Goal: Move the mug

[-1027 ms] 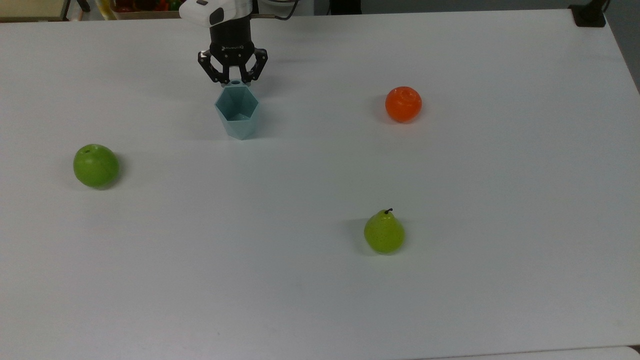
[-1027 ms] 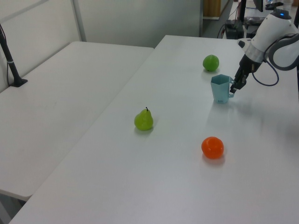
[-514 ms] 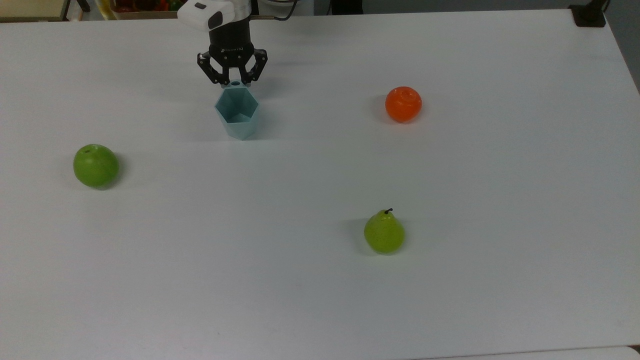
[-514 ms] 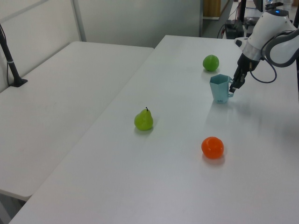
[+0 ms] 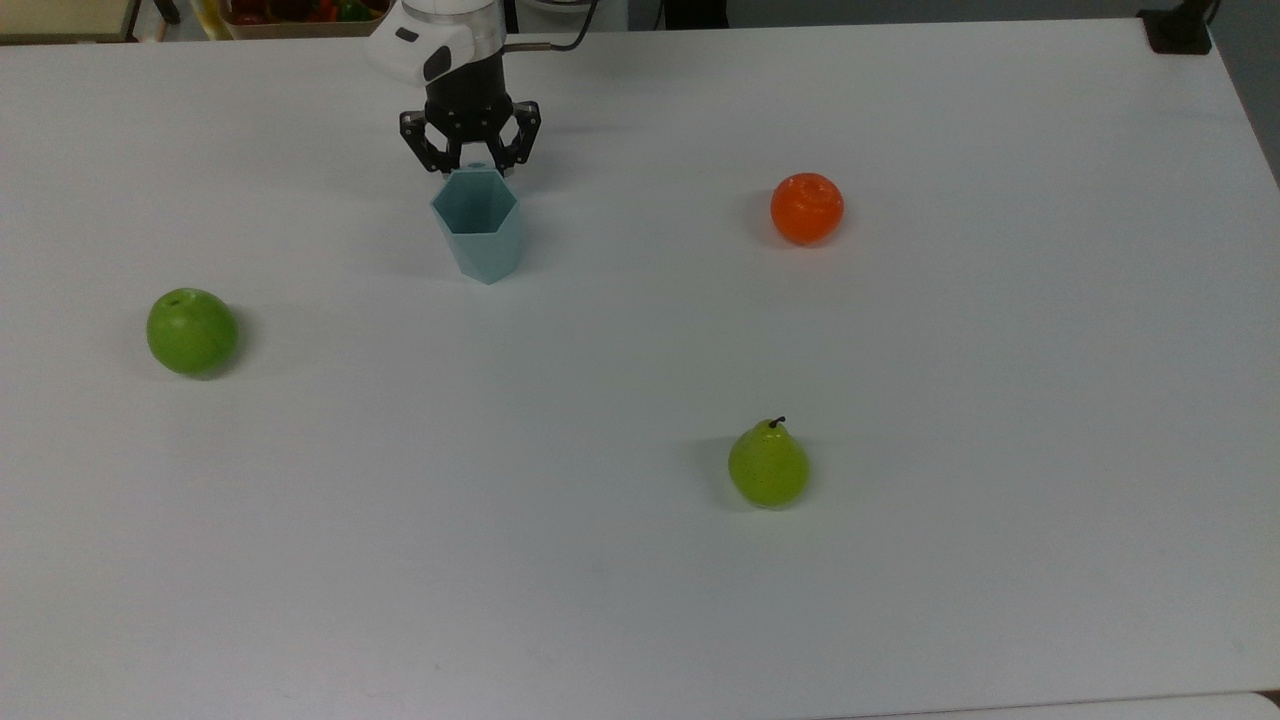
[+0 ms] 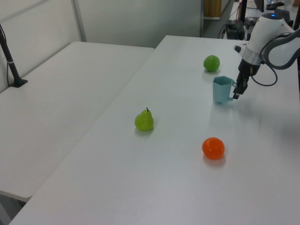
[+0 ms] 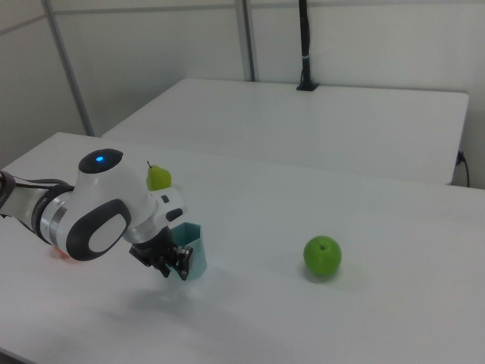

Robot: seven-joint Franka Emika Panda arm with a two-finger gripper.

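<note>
Behind mug (image 5: 478, 235), hand (image 5: 471, 165) fingers straddle rim tab, opening.

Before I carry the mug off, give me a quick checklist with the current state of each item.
1. Gripper at the mug's tab: ok, its fingers straddle the holed tab at the rim in the top view.
2. Fingers clamped on the tab: not ok, they are opening.
3. Mug clear of the table: not ok; the left view shows its base on the surface.
4. Mug level: not ok, it looks slightly tilted in the top view.
5. Fruit clear of the mug: ok, apple, orange and pear all sit well apart from it.
</note>
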